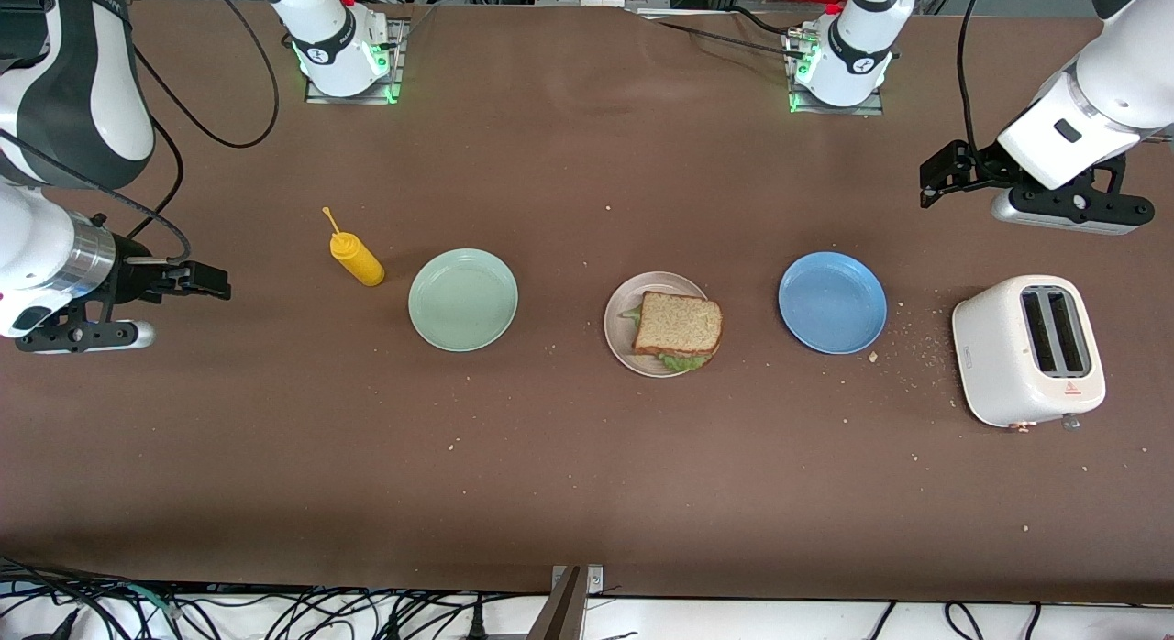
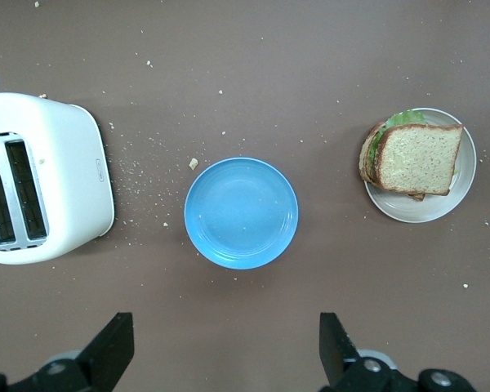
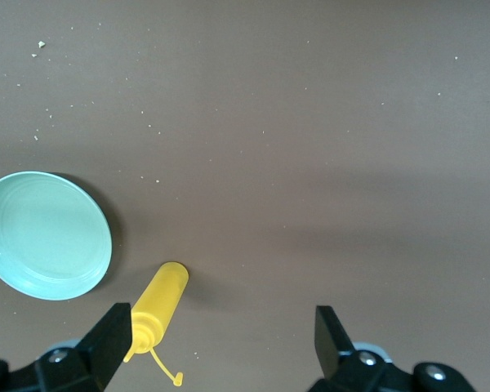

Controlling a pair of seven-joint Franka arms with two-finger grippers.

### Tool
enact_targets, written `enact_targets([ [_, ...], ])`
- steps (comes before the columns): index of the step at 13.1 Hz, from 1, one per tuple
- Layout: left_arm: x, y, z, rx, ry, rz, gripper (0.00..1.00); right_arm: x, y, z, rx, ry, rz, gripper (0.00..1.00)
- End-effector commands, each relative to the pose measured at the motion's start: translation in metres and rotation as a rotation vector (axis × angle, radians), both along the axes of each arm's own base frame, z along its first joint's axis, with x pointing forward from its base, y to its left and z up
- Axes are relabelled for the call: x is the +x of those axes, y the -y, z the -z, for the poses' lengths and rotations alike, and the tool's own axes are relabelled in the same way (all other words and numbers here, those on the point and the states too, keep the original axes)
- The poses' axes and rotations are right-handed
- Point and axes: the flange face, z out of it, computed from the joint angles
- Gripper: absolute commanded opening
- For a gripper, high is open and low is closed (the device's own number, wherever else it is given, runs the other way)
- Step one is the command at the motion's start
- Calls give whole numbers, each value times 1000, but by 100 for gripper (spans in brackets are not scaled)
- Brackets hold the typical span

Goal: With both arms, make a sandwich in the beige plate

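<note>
Front view: the sandwich (image 1: 677, 325) lies assembled on the beige plate (image 1: 617, 333) at mid-table, between a green plate (image 1: 462, 300) and a blue plate (image 1: 832, 302). Lettuce (image 1: 683, 362) shows at the edge of the stack, under the top slice.

Left gripper (image 1: 934, 178) — fingers wide apart, empty — hangs over bare table at the left arm's end, with the toaster (image 1: 1027, 349) below it and nearer the camera. In the left wrist view the blue plate (image 2: 241, 212) sits straight ahead of its fingertips (image 2: 333, 336), the sandwich (image 2: 415, 158) well off to one side.

Right gripper (image 1: 209, 281) — likewise spread and empty — hangs over the right arm's end of the table. In the right wrist view the mustard bottle (image 3: 158, 304) lies just beside one fingertip (image 3: 114, 322) and the green plate (image 3: 46, 234) a little farther out.

Handling, as judged: the bread is light, soft and crumbly, and the leaf is limp and likely slick, so the layers may slide or shed under a hard pinch. A gentle grip across two opposite crust edges would suit, since the crust looks the firmest part. The stack overhangs the rim on one side, which offers access. The task appears complete, with both arms waiting clear.
</note>
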Motion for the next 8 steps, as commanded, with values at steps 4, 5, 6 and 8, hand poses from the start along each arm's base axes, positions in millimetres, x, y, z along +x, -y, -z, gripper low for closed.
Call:
enact_targets([
  [4, 4, 1, -4, 7, 7, -1, 100, -2, 0, 1, -6, 6, 8, 99],
  [5, 4, 1, -4, 8, 7, -6, 100, -2, 0, 1, -6, 6, 8, 99],
  [6, 4, 1, -4, 8, 7, -4, 100, -2, 0, 1, -6, 6, 8, 99],
  [8, 4, 1, -4, 7, 8, -1, 100, -1, 0, -1, -4, 11, -1, 99],
])
